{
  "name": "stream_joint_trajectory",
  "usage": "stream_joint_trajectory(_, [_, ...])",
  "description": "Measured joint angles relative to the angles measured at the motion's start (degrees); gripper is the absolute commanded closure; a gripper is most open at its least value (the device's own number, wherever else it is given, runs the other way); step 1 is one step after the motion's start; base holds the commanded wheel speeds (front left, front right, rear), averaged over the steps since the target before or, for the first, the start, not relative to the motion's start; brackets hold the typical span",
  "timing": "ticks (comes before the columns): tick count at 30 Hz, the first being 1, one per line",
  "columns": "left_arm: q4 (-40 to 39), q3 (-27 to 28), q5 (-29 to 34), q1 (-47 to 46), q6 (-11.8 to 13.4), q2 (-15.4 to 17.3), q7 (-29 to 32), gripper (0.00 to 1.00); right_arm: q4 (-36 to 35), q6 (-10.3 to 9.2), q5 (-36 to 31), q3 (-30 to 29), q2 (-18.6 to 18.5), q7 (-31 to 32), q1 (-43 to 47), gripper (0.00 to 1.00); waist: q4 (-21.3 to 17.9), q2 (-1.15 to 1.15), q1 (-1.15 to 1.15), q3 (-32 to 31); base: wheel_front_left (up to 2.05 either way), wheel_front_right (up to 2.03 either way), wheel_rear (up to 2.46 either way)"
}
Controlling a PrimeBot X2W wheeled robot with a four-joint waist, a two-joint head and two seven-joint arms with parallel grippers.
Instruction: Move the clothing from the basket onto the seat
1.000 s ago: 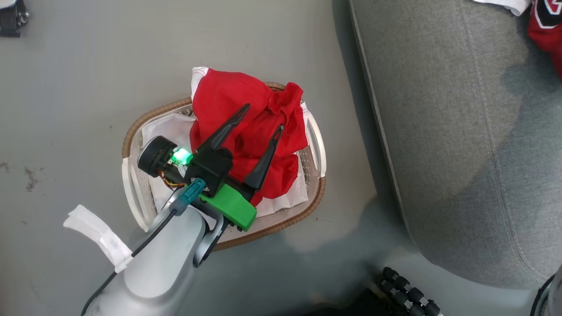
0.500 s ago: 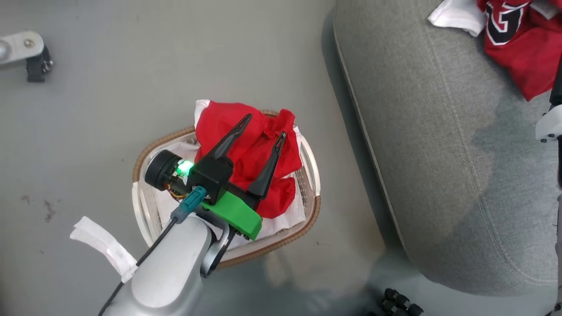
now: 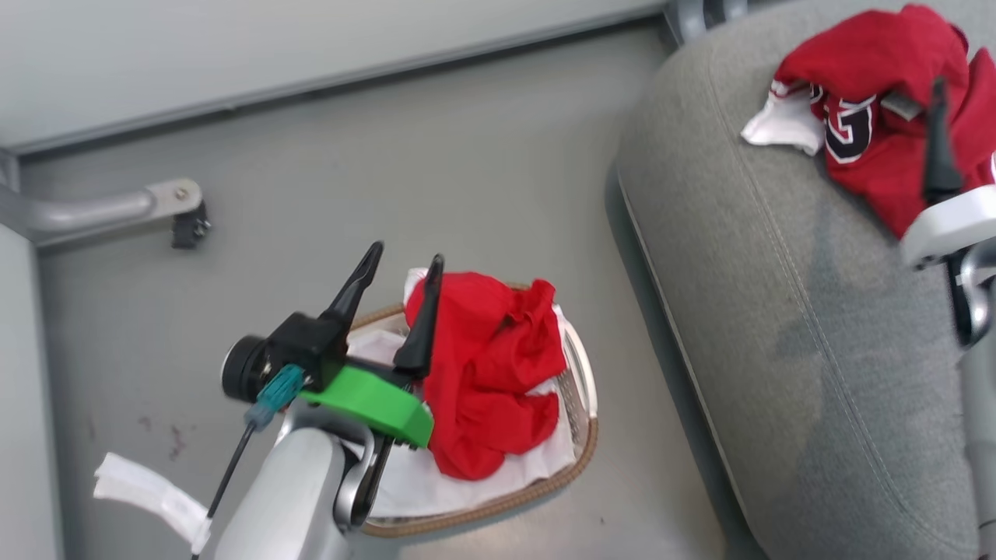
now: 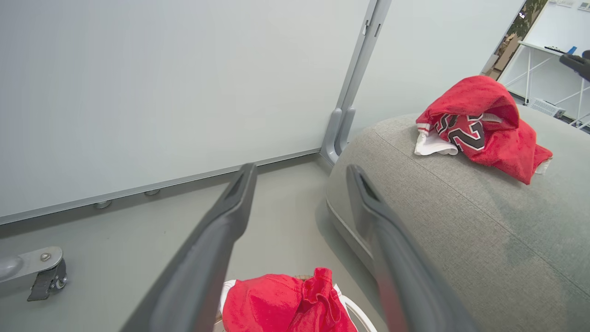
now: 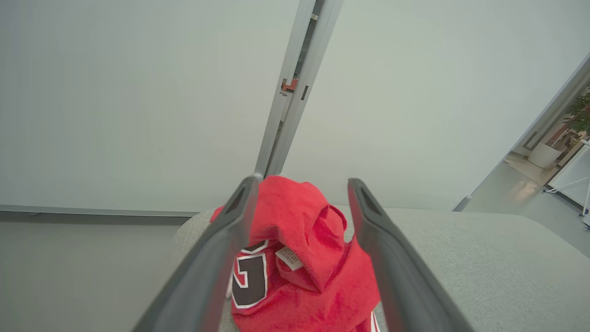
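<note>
The plain red garment (image 3: 490,373) lies bunched in the white basket with the brown woven rim (image 3: 498,505), on the white liner (image 3: 436,482). My left gripper (image 3: 407,254) is open and empty, raised over the basket's left side, its right finger at the garment's left edge. In the left wrist view the left gripper (image 4: 300,167) points past the plain red garment (image 4: 286,304) toward the wall. The lettered red garment (image 3: 864,117) with a white sleeve rests on the grey seat (image 3: 778,311). My right gripper (image 5: 303,180) is open just before the lettered garment (image 5: 299,258).
A grey wall panel stands behind the floor, and its metal foot with a caster (image 3: 183,222) is at the left. An upright post (image 4: 343,133) stands by the seat's far corner. A white tape strip (image 3: 148,494) hangs from my left forearm.
The head camera has swung, showing the wall and more of the seat. My left gripper has lifted off the plain red garment toward its left edge, still open. My right gripper has come into view.
</note>
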Motion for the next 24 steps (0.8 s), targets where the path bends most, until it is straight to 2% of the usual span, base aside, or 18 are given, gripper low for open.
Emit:
stream_joint_trajectory(7, [0.2,7.1,0.8,5.3,0.1,-1.1,0.0,0.0,-0.4,0.0,2.6,6.3,3.7,0.0,2.6,0.0,3.1,0.0,0.0,-6.2,0.0,0.0,0.0])
stream_joint_trajectory(15, [0.1,15.1,0.9,12.3,0.8,-1.3,0.0,0.0,-3.5,0.0,6.4,7.2,9.9,0.0,11.7,0.0,6.8,0.0,0.0,-10.8,0.0,0.0,0.0])
stream_joint_trajectory(21, [-0.7,18.7,1.8,16.7,0.8,-1.4,0.0,0.0,-5.9,0.0,6.7,8.4,11.0,0.0,16.9,0.0,8.3,0.0,0.0,-12.8,0.0,0.0,0.0])
stream_joint_trajectory(24, [-0.8,18.9,1.9,18.2,0.8,-1.4,0.0,0.0,-6.0,0.0,9.9,9.4,11.0,0.0,19.4,0.0,8.7,0.0,0.0,-13.6,0.0,0.0,0.0])
